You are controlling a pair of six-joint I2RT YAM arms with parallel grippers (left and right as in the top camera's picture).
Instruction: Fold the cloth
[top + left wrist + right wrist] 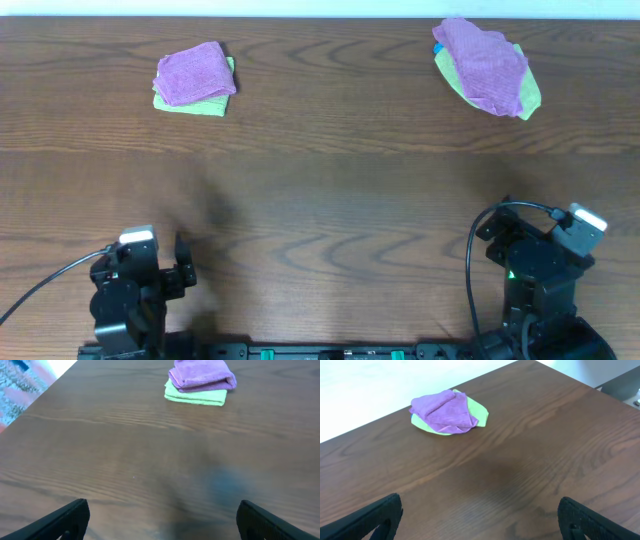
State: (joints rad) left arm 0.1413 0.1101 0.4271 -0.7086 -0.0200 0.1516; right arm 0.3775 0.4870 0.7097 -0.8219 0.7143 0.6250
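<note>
Cloth (195,72), the purple-pink one, lies close to the far edge of the surface (320,200), toward the far left corner. It looks already folded into a compact, roughly square packet with rounded edges. It rests directly on a light green cloth (190,103), which shows beneath it along the near side and at the right. I cannot see a white tag on it in any view.

Well apart from it, near the far right corner, is a loose pile: another purple cloth (485,65), crumpled, on top of a green cloth (530,95), with a small bit of blue cloth (437,47) at its left.

Both arms are at the near edge, far from the cloths. The left claw (162,510) is wide open and holds nothing, with only bare wood between its fingers. The right claw (479,507) is the same, open and empty.

As I judge it, the fold itself is finished or nearly so, and what remains is a check of its neatness. If a correction is needed, the left arm is the nearer one. It should pinch only the top purple layer at one edge, so that the green cloth below is not dragged along, and press the fold flat gently.
</note>
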